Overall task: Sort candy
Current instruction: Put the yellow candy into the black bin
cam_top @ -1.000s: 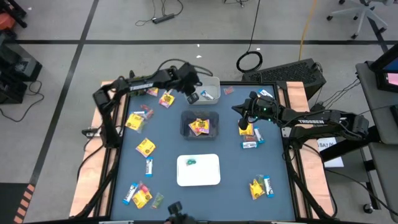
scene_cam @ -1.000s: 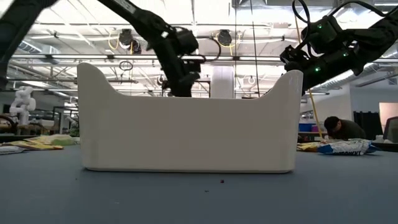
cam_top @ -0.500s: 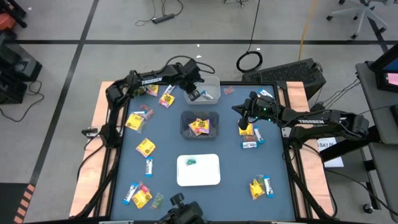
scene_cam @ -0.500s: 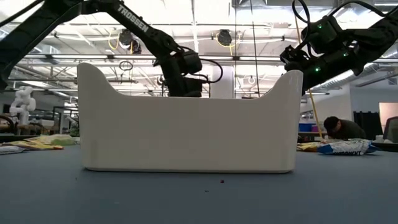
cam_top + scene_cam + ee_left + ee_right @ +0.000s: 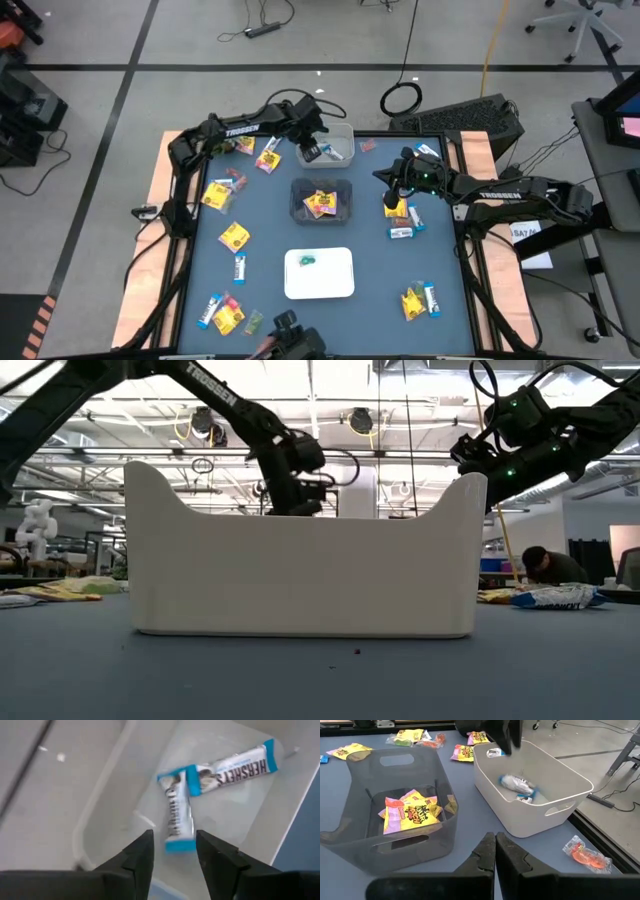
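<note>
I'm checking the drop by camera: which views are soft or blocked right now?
Left wrist view: the falling blue-and-white bar is motion-blurred, while the printed bar lying in the bin is readable. Low view: the white bin fills the middle of the frame and hides the table behind it.

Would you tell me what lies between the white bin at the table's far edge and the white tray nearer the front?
The grey bin holding yellow candy packets sits between the white bin and white tray, as the high view shows.

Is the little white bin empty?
No. The white bin holds blue-and-white bars; two show below the left gripper.
</note>
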Action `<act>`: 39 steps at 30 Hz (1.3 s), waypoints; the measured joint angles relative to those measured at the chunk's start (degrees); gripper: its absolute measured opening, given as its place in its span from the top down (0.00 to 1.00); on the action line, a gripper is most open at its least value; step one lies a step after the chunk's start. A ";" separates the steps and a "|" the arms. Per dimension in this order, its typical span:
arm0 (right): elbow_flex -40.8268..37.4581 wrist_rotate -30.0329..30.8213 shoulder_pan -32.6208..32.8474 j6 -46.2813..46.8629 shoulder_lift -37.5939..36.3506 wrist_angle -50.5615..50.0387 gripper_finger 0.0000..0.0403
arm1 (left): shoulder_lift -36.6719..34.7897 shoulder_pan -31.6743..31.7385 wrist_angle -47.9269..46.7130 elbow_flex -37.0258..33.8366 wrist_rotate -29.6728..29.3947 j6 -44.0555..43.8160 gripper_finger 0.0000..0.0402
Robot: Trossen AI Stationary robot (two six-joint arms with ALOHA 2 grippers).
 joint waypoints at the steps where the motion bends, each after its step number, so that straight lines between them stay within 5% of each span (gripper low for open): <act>1: 0.00 -0.02 0.02 -0.30 0.00 0.00 1.00 | -0.84 -0.21 0.06 0.00 -1.01 0.66 0.61; 7: 0.00 0.00 0.00 -1.11 0.00 -0.37 1.00 | -8.09 -2.87 3.14 -4.08 -1.06 1.61 0.64; 15: 0.00 0.00 0.01 -1.09 0.00 -1.53 1.00 | -21.76 -10.16 7.65 -20.93 -3.96 -0.13 0.69; 27: 0.00 0.00 0.01 -1.00 0.00 -1.54 1.00 | -42.77 -26.37 -2.07 -40.43 -11.30 -17.12 0.69; 39: 0.00 0.00 0.01 -0.92 0.00 -0.97 1.00 | -45.30 -40.22 -15.04 -48.24 -5.77 -34.60 0.69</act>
